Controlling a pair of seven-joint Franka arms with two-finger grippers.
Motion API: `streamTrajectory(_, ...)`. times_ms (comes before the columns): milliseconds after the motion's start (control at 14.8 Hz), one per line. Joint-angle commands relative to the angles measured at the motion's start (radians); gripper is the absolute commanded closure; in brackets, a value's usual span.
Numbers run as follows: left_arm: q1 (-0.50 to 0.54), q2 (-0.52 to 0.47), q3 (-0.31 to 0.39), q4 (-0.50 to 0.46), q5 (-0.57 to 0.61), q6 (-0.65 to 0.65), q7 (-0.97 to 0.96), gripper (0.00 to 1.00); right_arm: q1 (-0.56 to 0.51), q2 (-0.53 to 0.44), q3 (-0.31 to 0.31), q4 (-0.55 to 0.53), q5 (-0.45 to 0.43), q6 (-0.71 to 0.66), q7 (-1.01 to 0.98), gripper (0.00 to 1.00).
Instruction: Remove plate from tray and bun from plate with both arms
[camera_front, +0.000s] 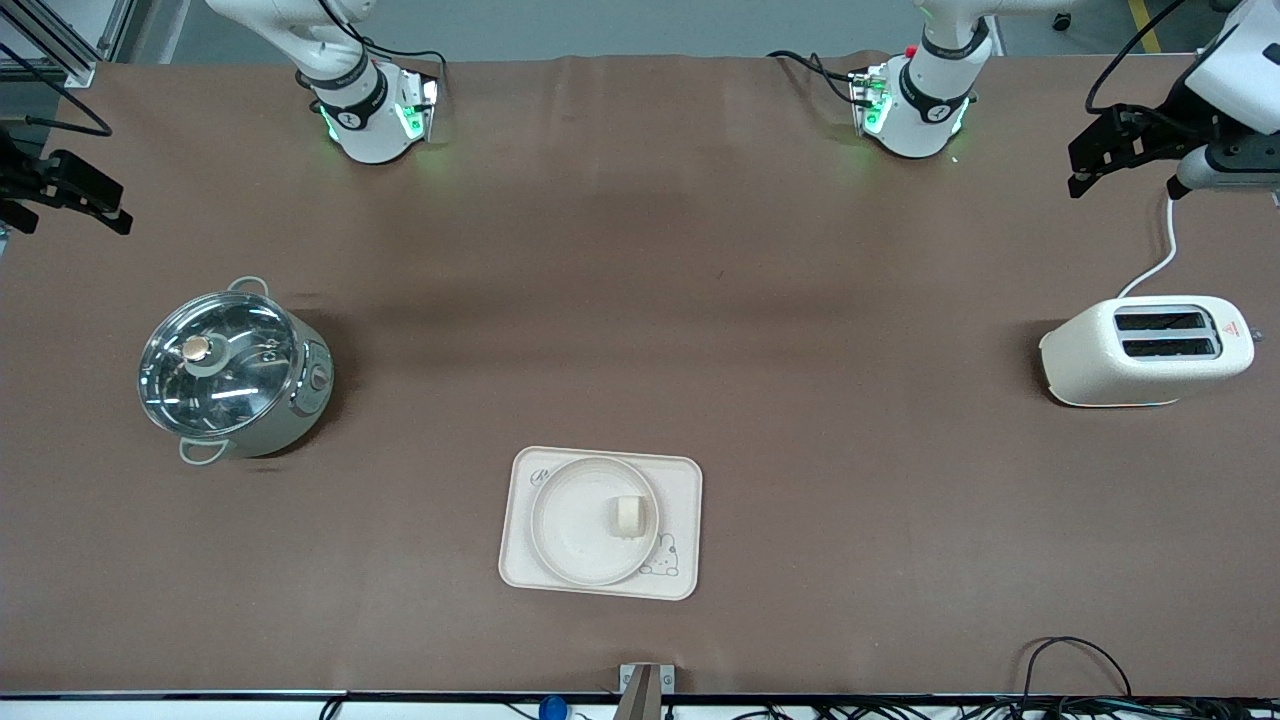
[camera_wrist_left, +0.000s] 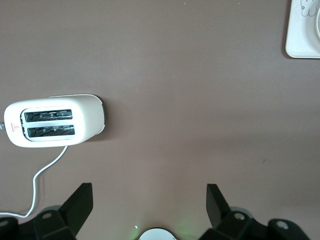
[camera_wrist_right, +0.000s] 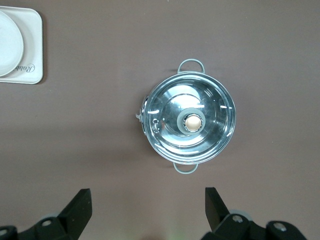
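Observation:
The round cream plate (camera_front: 570, 540) lies on the rectangular cream tray (camera_front: 682, 478) with the rabbit drawing, near the front camera's edge of the table. The small pale bun (camera_front: 628, 516) sits on the plate, toward its rim at the left arm's side. My left gripper (camera_front: 1092, 165) hangs open and empty over the left arm's end of the table; its wrist view (camera_wrist_left: 150, 200) shows a tray corner (camera_wrist_left: 300, 45). My right gripper (camera_front: 100, 200) hangs open and empty over the right arm's end; its wrist view (camera_wrist_right: 148, 200) shows the plate's edge (camera_wrist_right: 7, 45) on the tray (camera_wrist_right: 32, 50).
A steel pot with a glass lid (camera_front: 235, 370) stands toward the right arm's end, also in the right wrist view (camera_wrist_right: 187, 122). A white toaster (camera_front: 1145, 350) with a cord stands toward the left arm's end, also in the left wrist view (camera_wrist_left: 55, 122). Brown cloth covers the table.

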Motion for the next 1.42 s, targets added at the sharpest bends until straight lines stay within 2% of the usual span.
streamTrajectory(0, 0.008, 0.012, -0.001, 0.029, -0.012, -0.026, 0.001, 0.00, -0.009, -0.011, 0.005, -0.011, 0.014, 0.013, -0.018, 0.00)
streamTrajectory(271, 0.008, 0.063, -0.001, 0.083, -0.003, -0.027, 0.007, 0.00, -0.007, -0.011, 0.007, -0.011, 0.015, 0.021, -0.018, 0.00)
streamTrajectory(949, 0.003, 0.081, -0.001, 0.072, 0.000, -0.017, -0.010, 0.00, -0.012, -0.010, 0.007, -0.016, 0.017, 0.018, -0.016, 0.00)
streamTrajectory(1085, 0.005, 0.081, -0.001, 0.072, 0.000, -0.015, -0.008, 0.00, -0.007, -0.005, 0.007, -0.016, 0.055, 0.030, -0.015, 0.00)
streamTrajectory(1153, 0.007, 0.081, -0.003, 0.072, -0.001, -0.015, -0.008, 0.00, -0.007, 0.009, 0.007, -0.019, 0.088, 0.050, -0.015, 0.00)
streamTrajectory(1356, 0.008, 0.088, -0.001, 0.072, -0.001, -0.012, -0.008, 0.00, 0.037, 0.139, 0.010, -0.016, 0.127, 0.160, 0.011, 0.00)
